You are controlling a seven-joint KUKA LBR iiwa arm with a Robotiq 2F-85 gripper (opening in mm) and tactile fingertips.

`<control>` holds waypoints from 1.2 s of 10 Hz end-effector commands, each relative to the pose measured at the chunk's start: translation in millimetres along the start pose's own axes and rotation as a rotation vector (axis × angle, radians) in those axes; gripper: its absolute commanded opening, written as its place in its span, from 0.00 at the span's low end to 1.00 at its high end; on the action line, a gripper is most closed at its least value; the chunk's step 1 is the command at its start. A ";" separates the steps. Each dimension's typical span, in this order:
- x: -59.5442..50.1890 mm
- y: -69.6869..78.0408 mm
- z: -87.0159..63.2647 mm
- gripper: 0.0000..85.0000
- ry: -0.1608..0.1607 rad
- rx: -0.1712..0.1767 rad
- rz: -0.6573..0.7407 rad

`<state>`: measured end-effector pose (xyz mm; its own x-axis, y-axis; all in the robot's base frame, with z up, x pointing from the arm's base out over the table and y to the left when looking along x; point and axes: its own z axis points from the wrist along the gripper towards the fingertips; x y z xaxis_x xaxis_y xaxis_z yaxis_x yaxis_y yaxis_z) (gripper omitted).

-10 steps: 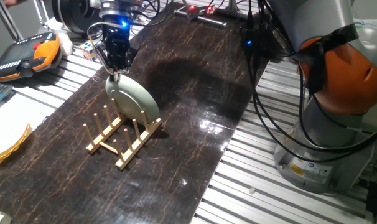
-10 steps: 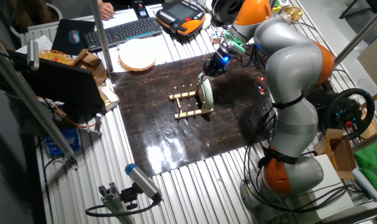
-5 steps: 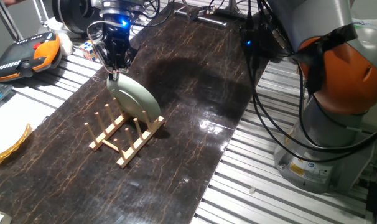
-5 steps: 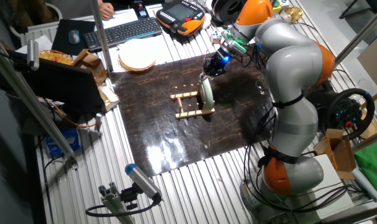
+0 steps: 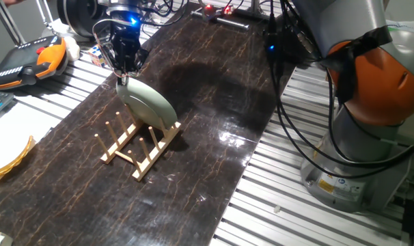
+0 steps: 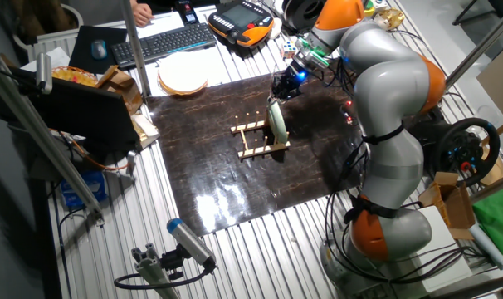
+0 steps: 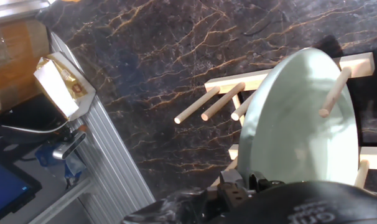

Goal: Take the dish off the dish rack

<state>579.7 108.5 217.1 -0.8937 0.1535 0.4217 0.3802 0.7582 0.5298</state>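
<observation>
The dish [image 5: 148, 103] is a pale sage-green plate standing tilted at the right end of the light-wood dish rack [image 5: 128, 151]. My gripper [image 5: 122, 74] is shut on the plate's top rim. In the other fixed view the gripper [image 6: 277, 92] holds the dish [image 6: 276, 123] over the rack [image 6: 256, 141]. In the hand view the dish [image 7: 294, 124] fills the right side, with a rack peg [image 7: 335, 91] in front of its face and the rack [image 7: 221, 104] behind.
A yellowish plate [image 5: 7, 161] lies at the left edge, also seen in the other fixed view [image 6: 183, 76]. An orange and black pendant [image 5: 28, 57] and a keyboard [image 6: 160, 44] lie beyond the dark marble mat [image 5: 200, 123]. A yellow carton [image 7: 63, 84] sits by the mat's edge.
The gripper has moved up and slightly back with the dish's rim in it. The rack has shifted and turned a little along with the dish.
</observation>
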 end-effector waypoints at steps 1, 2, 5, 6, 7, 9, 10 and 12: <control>0.2 1.9 0.5 0.01 0.002 0.001 0.000; 0.2 5.7 1.1 0.01 0.001 0.002 0.002; -3.0 11.6 3.2 0.01 0.014 0.000 0.005; -5.7 10.9 3.8 0.01 0.020 -0.006 0.001; -8.3 10.5 4.4 0.01 0.023 -0.010 -0.002; -9.9 11.5 5.4 0.01 0.027 -0.014 -0.003; -9.3 14.3 6.5 0.01 0.032 -0.019 0.000; -8.8 18.0 7.4 0.01 0.036 -0.020 0.002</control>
<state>592.7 125.7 217.7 -0.8840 0.1322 0.4484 0.3870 0.7450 0.5433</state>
